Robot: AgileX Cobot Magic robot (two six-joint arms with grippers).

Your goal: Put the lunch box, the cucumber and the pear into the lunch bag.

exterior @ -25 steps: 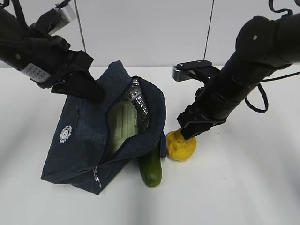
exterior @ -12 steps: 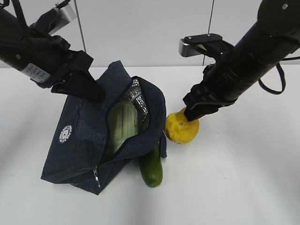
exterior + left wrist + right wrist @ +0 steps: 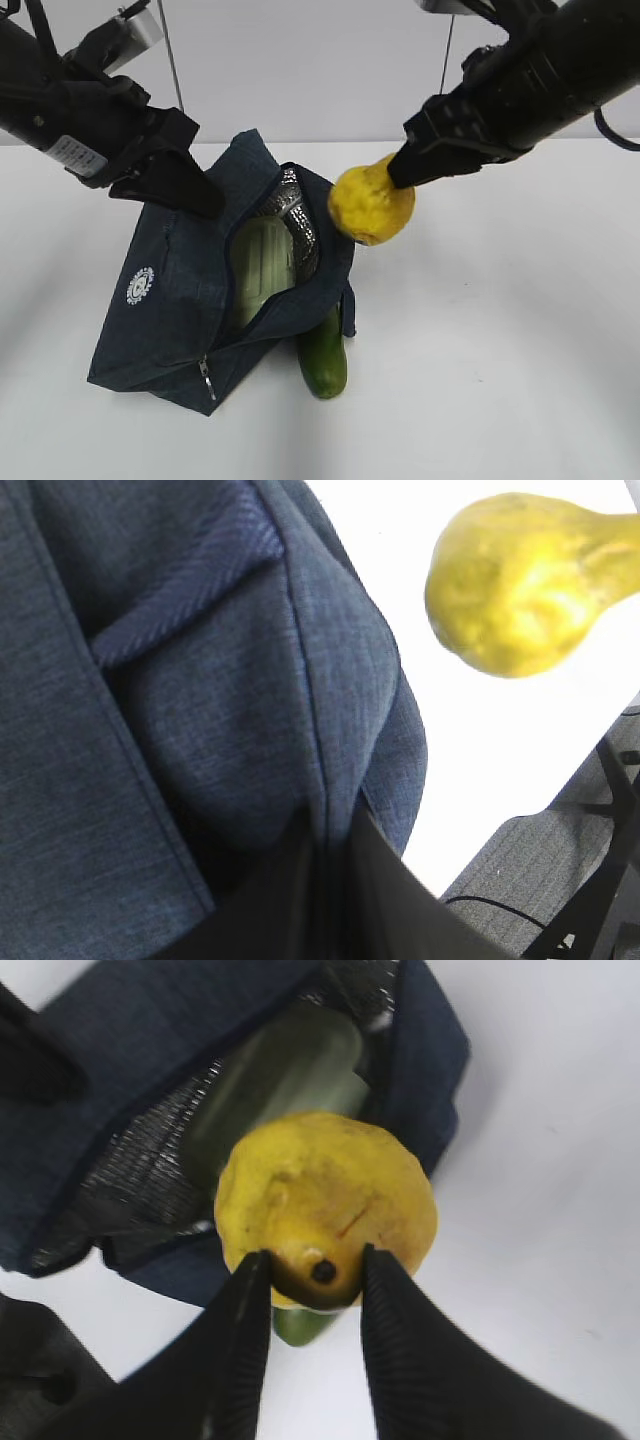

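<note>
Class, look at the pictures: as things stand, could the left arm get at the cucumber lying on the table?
Probably not right now. The left gripper is clamped on the bag, holding its mouth open, and the cucumber lies beyond the bag, partly tucked under its edge. It would have to let go first.

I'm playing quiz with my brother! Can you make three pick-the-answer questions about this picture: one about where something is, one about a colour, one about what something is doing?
1. Where is the cucumber?
A. Inside the lunch bag
B. On the table beside the lunch bag
C. In the air

2. What colour is the lunch box lid?
A. Pale green
B. Red
C. Black

3. What is happening to the pear?
A. It lies on the table
B. It sits inside the bag
C. The right gripper holds it in the air

Answers: 1 B, it lies on the white table against the bag's edge. 2 A, pale green shows through the open zipper. 3 C, the jaws pinch its narrow end beside the bag's opening.
</note>
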